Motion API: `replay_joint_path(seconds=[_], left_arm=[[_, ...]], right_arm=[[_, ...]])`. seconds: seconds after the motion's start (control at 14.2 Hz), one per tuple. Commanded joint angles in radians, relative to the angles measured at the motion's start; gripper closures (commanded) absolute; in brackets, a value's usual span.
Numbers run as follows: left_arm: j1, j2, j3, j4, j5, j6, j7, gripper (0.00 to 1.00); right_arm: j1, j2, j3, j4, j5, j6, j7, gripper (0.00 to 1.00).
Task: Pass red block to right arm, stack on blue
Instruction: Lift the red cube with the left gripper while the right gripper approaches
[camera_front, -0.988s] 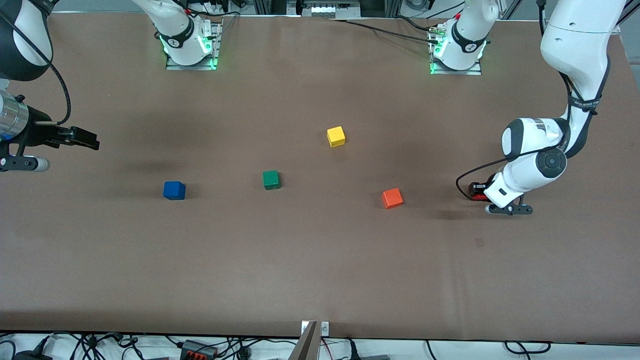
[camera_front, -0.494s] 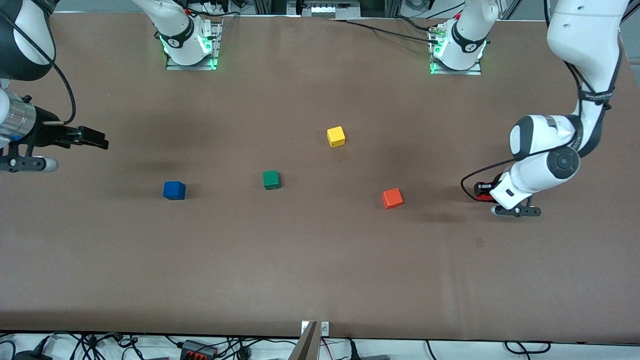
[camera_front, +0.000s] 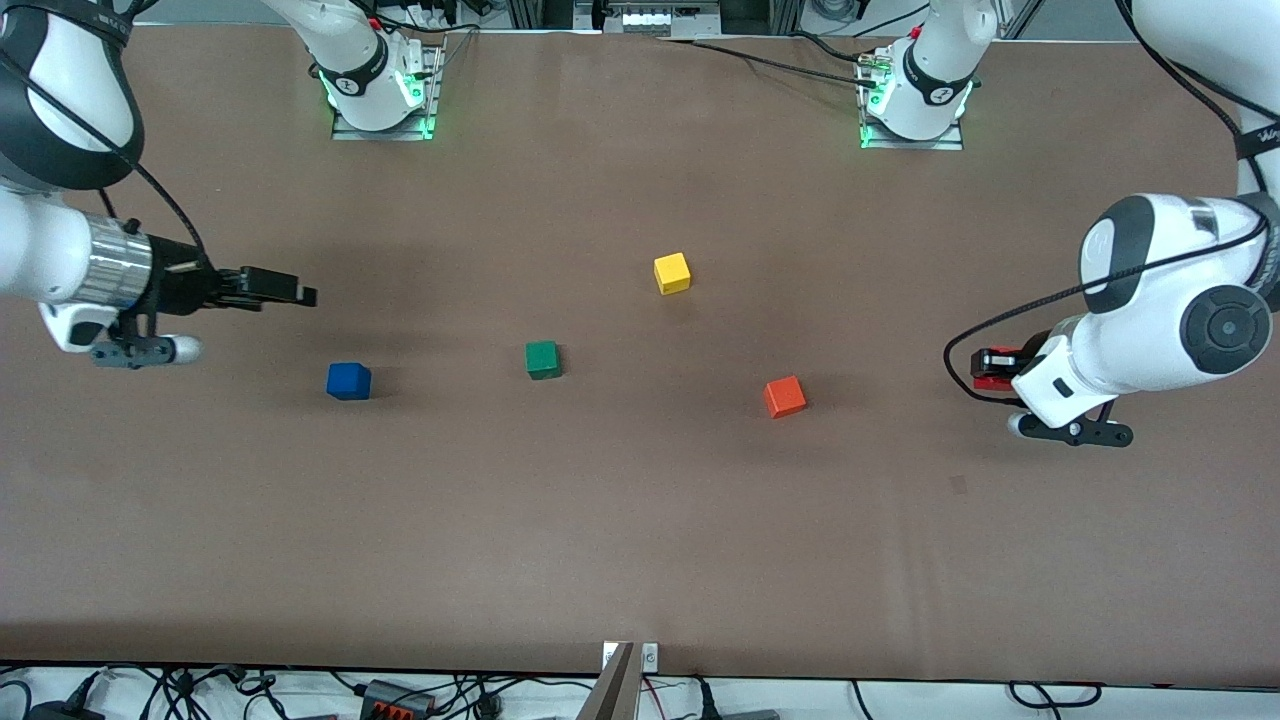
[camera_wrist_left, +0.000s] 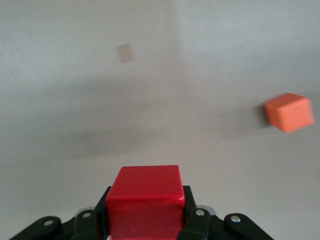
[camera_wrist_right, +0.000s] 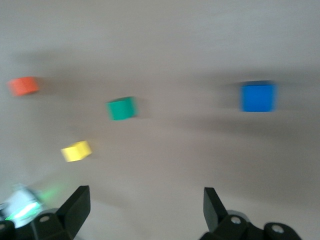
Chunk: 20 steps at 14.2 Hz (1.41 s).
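The red block (camera_wrist_left: 145, 200) is clamped between the jaws of my left gripper (camera_front: 992, 368), which is shut on it and held above bare table at the left arm's end. In the front view only a sliver of the red block (camera_front: 992, 381) shows past the hand. The blue cube (camera_front: 348, 381) rests on the table toward the right arm's end and also shows in the right wrist view (camera_wrist_right: 258, 96). My right gripper (camera_front: 292, 292) hovers over the table close to the blue cube. In the right wrist view its gripper (camera_wrist_right: 145, 200) is open, with nothing between the fingers.
An orange cube (camera_front: 785, 396) lies between the left gripper and the table's middle. A dark green cube (camera_front: 541, 359) and a yellow cube (camera_front: 672, 272) sit mid-table. A small pale mark (camera_front: 959, 485) is on the tabletop.
The left arm has risen and drawn toward its own end of the table, still holding the red block. The right gripper has travelled toward the table's middle, closer to the blue cube.
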<state>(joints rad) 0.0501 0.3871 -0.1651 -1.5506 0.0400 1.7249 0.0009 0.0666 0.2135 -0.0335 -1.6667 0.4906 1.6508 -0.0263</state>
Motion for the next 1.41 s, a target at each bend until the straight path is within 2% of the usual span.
replay_joint_path(seconds=[0.0,0.14,0.28,0.35,0.49,0.56,0.71,0.92,1.06,1.2,1.34], left_arm=[[0.004,0.015,-0.092,0.102,-0.014,-0.096,0.036,0.99],[0.011,0.016,-0.143,0.106,-0.049,-0.096,0.115,0.99],[0.011,0.016,-0.151,0.109,-0.196,-0.088,0.236,0.99],[0.002,0.015,-0.155,0.109,-0.227,-0.079,0.304,0.99],[0.019,0.015,-0.236,0.109,-0.302,-0.035,0.439,0.99],[0.017,0.015,-0.244,0.109,-0.346,-0.006,0.527,0.99],[0.016,0.019,-0.246,0.103,-0.503,0.068,0.742,1.00],[0.007,0.058,-0.244,0.090,-0.809,0.139,1.144,1.00],[-0.009,0.091,-0.249,0.090,-0.940,0.200,1.371,1.00],[-0.027,0.095,-0.260,0.034,-1.131,0.234,1.508,1.00],[-0.054,0.096,-0.283,0.003,-1.282,0.322,1.664,1.00]], right_arm=[[0.007,0.047,-0.005,0.013,0.205,-0.011,-0.014,0.00],[0.010,0.090,-0.005,0.013,0.345,-0.014,-0.014,0.00],[0.019,0.107,-0.005,0.013,0.434,-0.014,-0.012,0.00],[0.019,0.119,-0.003,0.013,0.495,-0.016,-0.014,0.00],[0.041,0.145,-0.003,0.013,0.621,-0.016,-0.011,0.00],[0.045,0.147,-0.003,0.013,0.663,-0.016,-0.001,0.00],[0.064,0.174,-0.003,0.013,0.759,-0.017,0.000,0.00],[0.078,0.214,-0.003,0.013,0.868,-0.046,0.006,0.00],[0.088,0.239,-0.003,0.013,0.934,-0.095,0.006,0.00],[0.088,0.254,-0.003,0.013,0.983,-0.117,0.003,0.00],[0.097,0.271,-0.003,0.013,1.034,-0.121,-0.038,0.00]])
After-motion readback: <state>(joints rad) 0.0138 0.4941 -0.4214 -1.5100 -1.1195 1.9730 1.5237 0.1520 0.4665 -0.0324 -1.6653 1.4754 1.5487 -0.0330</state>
